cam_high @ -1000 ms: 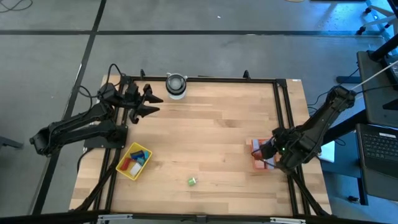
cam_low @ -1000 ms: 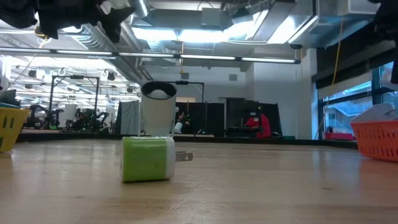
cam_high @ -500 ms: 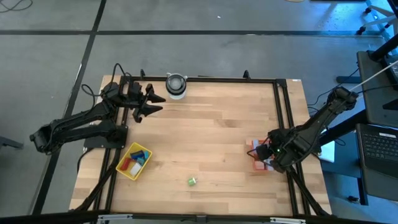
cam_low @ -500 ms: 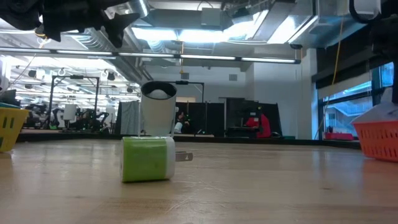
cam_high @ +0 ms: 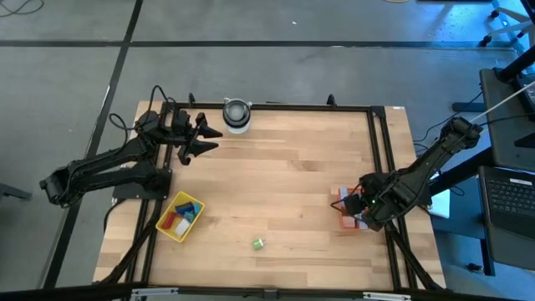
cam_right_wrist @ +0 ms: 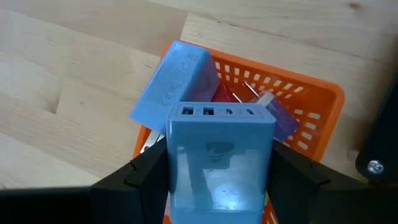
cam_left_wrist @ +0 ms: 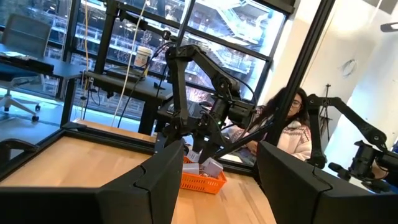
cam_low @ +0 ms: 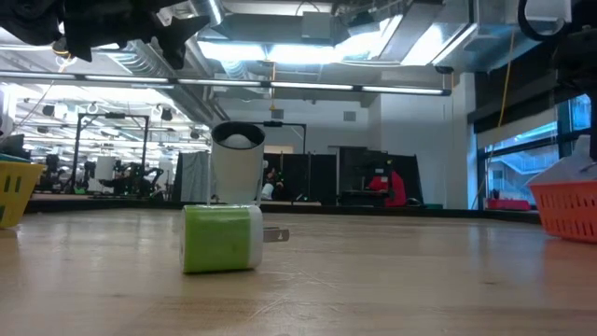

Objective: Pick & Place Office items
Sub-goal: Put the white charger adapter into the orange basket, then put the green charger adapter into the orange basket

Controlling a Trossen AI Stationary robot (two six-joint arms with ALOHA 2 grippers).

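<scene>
My right gripper (cam_right_wrist: 217,180) hangs directly over the orange-red tray (cam_right_wrist: 317,102) at the right edge of the table (cam_high: 284,167), and it is clenched on a light blue charger block (cam_right_wrist: 219,158), one dark finger pressed against each of its flat sides. The block's face with the row of small ports is turned up into my wrist camera's view. Just under it in the tray lies a second blue block (cam_right_wrist: 177,78), tilted on its side, with a lavender piece (cam_right_wrist: 283,118) beside it. Judging by this, the coming move is a short drop, straight below me.

My left gripper (cam_high: 201,138) waits raised near the far left corner, fingers parted and holding nothing.

A bright green charger (cam_low: 224,239) lies alone on the bare wood near the front edge, between the two trays; the yellow tray (cam_high: 180,217) sits closer to my left arm
</scene>
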